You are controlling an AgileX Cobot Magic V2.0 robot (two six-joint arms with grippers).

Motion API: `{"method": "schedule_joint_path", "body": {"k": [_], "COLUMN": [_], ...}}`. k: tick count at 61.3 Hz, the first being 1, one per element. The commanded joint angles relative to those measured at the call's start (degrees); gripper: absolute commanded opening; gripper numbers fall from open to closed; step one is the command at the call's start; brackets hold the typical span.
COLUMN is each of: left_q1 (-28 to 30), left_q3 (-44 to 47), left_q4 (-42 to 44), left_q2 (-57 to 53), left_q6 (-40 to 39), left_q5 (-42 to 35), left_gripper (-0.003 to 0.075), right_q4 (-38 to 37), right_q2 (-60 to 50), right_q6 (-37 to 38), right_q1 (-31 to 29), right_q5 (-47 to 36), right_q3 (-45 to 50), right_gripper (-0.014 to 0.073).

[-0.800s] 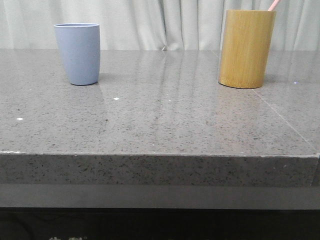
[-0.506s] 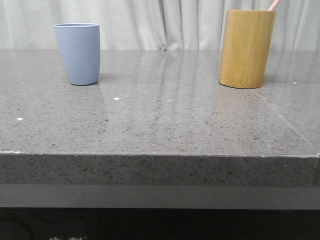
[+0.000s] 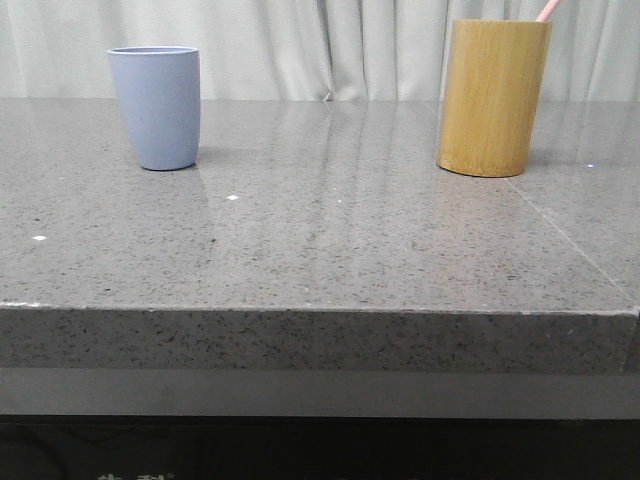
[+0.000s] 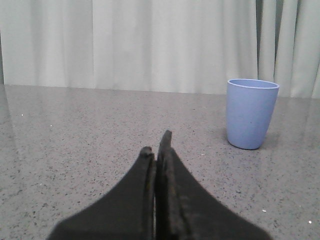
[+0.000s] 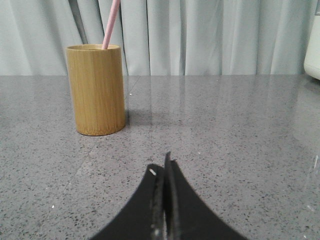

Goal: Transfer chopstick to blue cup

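Nothing has moved since the earlier front pictures: both cups and the stick stand exactly as they did.

From the front, the blue cup [image 3: 155,107] stands upright on the left of the grey worktop [image 3: 320,240], and the bamboo holder [image 3: 493,97] stands well apart from it on the right. The chopstick [image 3: 547,9] is inside the holder; only its pink tip shows above the far right part of the rim, leaning to the right.

From the left wrist, the left pincer [image 4: 157,152] is pressed together and holds nothing. It sits low over the worktop, and the blue cup [image 4: 251,113] stands ahead of it, a little to one side, open and with nothing seen over its rim.

From the right wrist, the right pincer [image 5: 161,170] is also pressed together and empty. The holder [image 5: 96,89] stands ahead of it, and the chopstick [image 5: 111,24] rises out of it, leaning on the rim.

I judge that the task is not started yet. The step in hand is the reach of the right arm to the chopstick. To do it well, the pincer should spread first, come from above the holder, and close on the free upper part of the stick, well over the rim. Then it should lift straight up, so the stick does not tip the holder.
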Motion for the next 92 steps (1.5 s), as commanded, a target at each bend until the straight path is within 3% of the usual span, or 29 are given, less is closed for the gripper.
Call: {"method": "schedule_joint_path", "body": {"k": [1,17,33,53,92], "left_q1": [0.07,0.07,0.07,0.07,0.07], "left_q3": [0.54,-7.49,-24.11,-42.38,-43.52], "left_q4": [-0.43,-0.43,-0.43,-0.43,-0.43], "left_q2": [-1.31,-0.98,5.11,22.46,39.98], "left_q6": [-0.34,-0.34,-0.34,-0.34,-0.34], "left_q5": [-6.51,-5.19,5.76,21.99,21.66], "left_gripper": [-0.0019,-0.0019,-0.0019,-0.0019,-0.0018], "right_q4": [-0.58,-0.56,-2.49,-3.61,-3.56], "right_q2": [-1.12,-0.93,5.74,23.04,41.72], "right_q6": [-0.19,-0.19,-0.30,-0.30,-0.30], "right_q1": [-0.32,-0.32,-0.32,-0.32,-0.32], "right_q5": [-4.84,-2.84,7.31,24.03,32.92], "right_q3": [-0.25,-8.30,-24.85,-43.31,-44.62], "right_gripper": [-0.0066,-0.0066,-0.0066,-0.0066,-0.0065]}}
